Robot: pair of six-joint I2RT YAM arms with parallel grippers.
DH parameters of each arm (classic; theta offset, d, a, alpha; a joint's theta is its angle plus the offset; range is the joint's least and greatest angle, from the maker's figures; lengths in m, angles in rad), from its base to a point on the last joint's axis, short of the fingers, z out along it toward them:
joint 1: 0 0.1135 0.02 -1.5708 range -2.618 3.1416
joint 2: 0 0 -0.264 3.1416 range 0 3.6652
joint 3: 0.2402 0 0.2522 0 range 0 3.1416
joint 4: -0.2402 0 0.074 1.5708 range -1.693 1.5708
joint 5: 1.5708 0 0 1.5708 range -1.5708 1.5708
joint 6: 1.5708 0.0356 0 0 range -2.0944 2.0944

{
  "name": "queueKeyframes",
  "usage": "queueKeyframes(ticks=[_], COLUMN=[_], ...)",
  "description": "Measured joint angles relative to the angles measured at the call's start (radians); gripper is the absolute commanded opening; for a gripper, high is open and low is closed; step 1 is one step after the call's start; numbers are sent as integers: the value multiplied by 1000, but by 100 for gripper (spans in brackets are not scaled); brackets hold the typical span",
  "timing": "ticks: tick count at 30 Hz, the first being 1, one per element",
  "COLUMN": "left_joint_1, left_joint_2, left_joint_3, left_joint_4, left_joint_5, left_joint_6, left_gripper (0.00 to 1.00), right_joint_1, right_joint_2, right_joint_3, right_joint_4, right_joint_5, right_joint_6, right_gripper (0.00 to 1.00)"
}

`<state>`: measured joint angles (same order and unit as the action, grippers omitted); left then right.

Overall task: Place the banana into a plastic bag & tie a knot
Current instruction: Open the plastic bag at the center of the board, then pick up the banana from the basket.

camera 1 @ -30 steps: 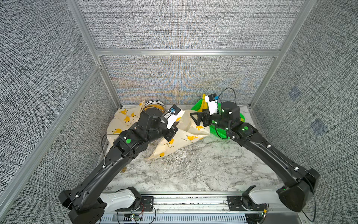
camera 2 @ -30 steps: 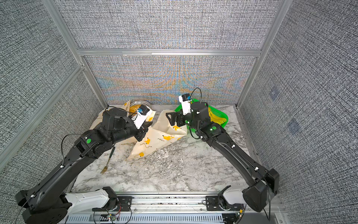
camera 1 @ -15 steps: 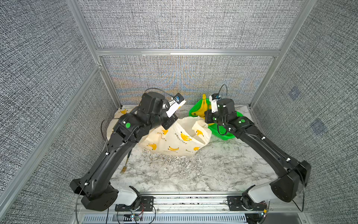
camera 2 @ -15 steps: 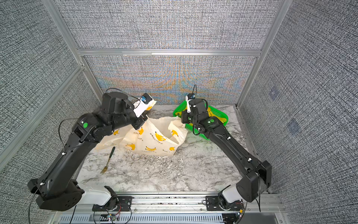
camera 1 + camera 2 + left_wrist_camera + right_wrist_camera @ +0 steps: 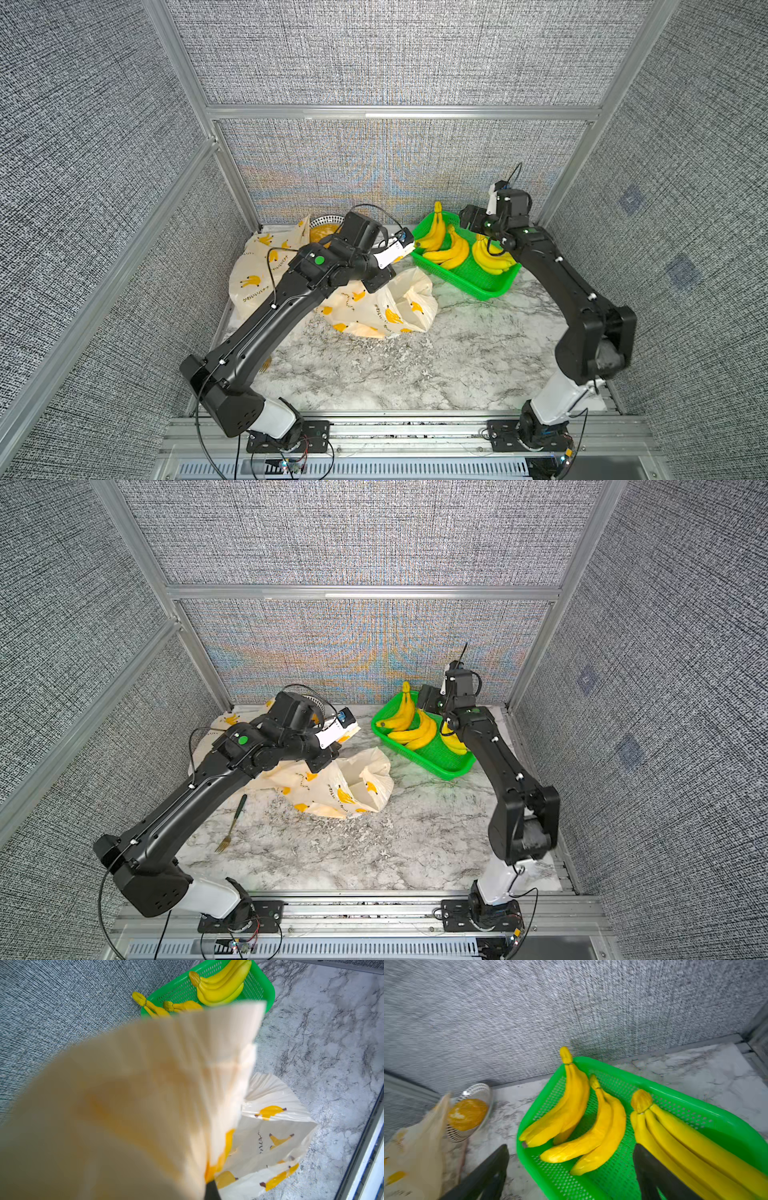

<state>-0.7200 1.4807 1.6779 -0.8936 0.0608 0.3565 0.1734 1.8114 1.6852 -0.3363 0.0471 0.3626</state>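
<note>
Beside the perforated green basket (image 5: 465,286) slumps a crinkled plastic bag (image 5: 399,307).

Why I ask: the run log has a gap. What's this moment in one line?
left fingers: shut on plastic bag | right fingers: open at green basket | bananas: in basket, unbagged
</note>
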Motion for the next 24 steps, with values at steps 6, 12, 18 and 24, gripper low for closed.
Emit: queueKeyframes(ticks=[6, 12, 18, 24], left_joint_1=[0, -2, -2, -2], left_joint_2=[-2, -47, -56, -51], left_joint_3=[-35, -86, -123, -127], left_joint_4=[128, 219, 248, 272], left_joint_5=[69, 152, 168, 177], left_joint_6=[-56, -99, -113, -126], left_gripper=[0, 0, 0, 0], right_joint_1=[-29, -34, -36, -40], right_joint_2=[294, 552, 656, 676], right_joint_3=[281, 562, 621, 610], right_joint_4=[-157, -278, -358, -370], right_joint_5=[188, 305, 349, 389], right_joint_6=[-53, -94, -114, -126], right_gripper=[88, 86, 81, 71])
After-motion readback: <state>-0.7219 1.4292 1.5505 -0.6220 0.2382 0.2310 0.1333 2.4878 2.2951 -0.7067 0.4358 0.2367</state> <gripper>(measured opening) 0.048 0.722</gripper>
